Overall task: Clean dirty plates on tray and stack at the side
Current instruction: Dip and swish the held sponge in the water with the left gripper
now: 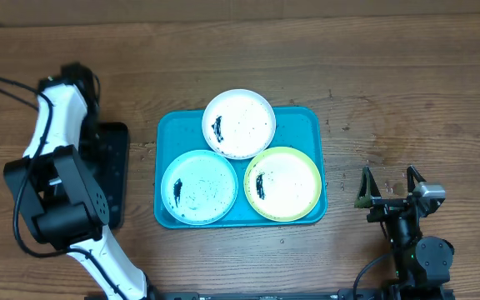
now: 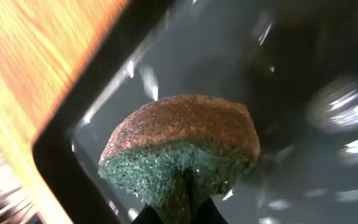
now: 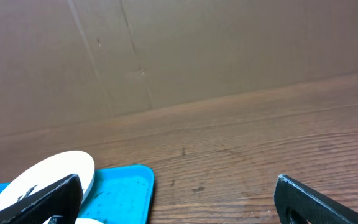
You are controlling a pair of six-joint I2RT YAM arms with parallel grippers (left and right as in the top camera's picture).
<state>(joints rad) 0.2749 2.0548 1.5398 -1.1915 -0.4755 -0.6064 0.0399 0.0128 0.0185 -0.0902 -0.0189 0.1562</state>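
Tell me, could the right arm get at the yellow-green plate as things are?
Probably yes: the right claw is open and empty, and only bare table lies between it and the yellow-green plate.

left tool [image 2: 178,215]: from the left wrist only two dark finger tips show at the lower edge, pinched on the sponge [image 2: 182,146]; from overhead it is hidden under the left arm [image 1: 57,192]
sponge: lower end cut off by the picture's edge
black tray [image 1: 117,158]: largely covered by the left arm from overhead; close up, its floor is blurred and streaked with glare
right tool [image 3: 179,204]: both spread fingers cut off by the right wrist view's lower edge
white plate [image 3: 48,176]: near part hidden behind one finger
turquoise tray [image 3: 126,193]: cut by left and lower edges
smears [image 1: 217,129]: too small to tell their substance
right arm [image 1: 419,257]: base cut off overhead
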